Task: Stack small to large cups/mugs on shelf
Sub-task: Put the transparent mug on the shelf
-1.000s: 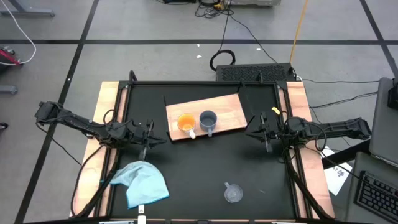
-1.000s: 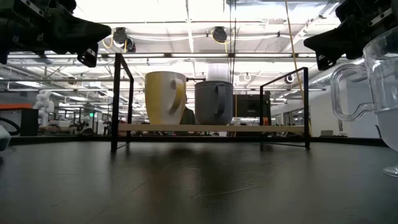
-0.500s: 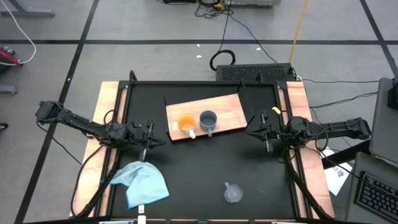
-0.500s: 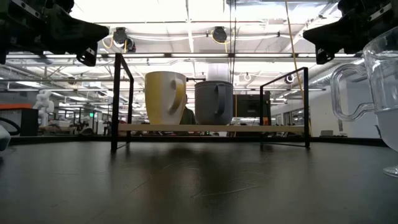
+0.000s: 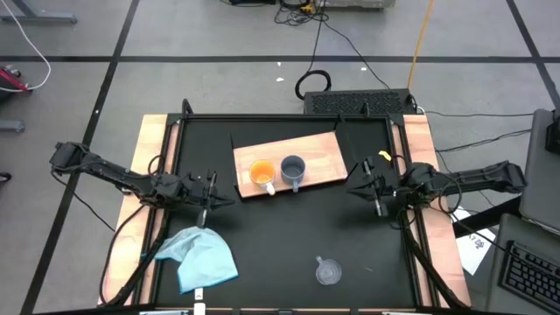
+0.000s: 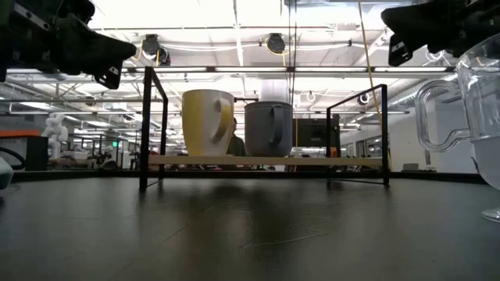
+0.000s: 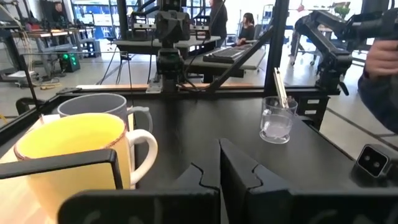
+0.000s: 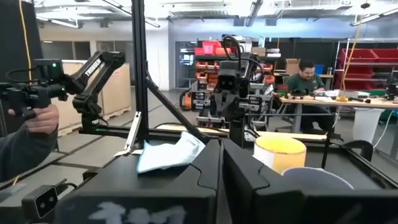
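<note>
Shelf: wooden shelf [image 5: 289, 162] lies tilted at the rear centre of the black surface [image 5: 280, 236].
Orange cup: orange cup [image 5: 261, 172] stands upright on the shelf, handle white.
Grey-blue cup: grey-blue cup [image 5: 293, 170] stands just beside the orange cup, on the shelf.
Clear cup: clear cup [image 5: 328, 272] stands on the surface near the front edge, well apart from the shelf.
Cloth: light blue cloth [image 5: 201, 256] lies at front left.
Left pincer: left pincer [image 7: 219, 163] clenched, grasping nothing, left of the shelf.
Right pincer: right pincer [image 8: 221, 163] clenched, grasping nothing, right of the shelf.
</note>
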You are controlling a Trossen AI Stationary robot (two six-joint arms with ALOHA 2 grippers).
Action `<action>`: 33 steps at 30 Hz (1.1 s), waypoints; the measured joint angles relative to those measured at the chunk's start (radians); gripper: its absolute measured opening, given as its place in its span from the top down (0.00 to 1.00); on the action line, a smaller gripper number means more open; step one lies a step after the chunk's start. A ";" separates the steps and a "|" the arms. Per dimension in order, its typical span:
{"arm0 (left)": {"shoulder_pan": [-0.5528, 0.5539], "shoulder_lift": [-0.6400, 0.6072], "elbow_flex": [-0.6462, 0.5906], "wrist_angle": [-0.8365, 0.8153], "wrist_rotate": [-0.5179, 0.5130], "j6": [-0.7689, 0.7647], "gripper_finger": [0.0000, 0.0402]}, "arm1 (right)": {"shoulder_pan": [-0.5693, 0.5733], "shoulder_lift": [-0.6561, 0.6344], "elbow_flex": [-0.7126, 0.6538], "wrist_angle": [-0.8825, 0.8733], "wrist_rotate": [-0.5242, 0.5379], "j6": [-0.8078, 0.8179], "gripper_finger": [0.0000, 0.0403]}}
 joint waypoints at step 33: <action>0.009 0.000 0.001 -0.013 -0.036 -0.064 0.99 | 0.281 0.416 0.337 -0.216 0.126 -0.070 0.77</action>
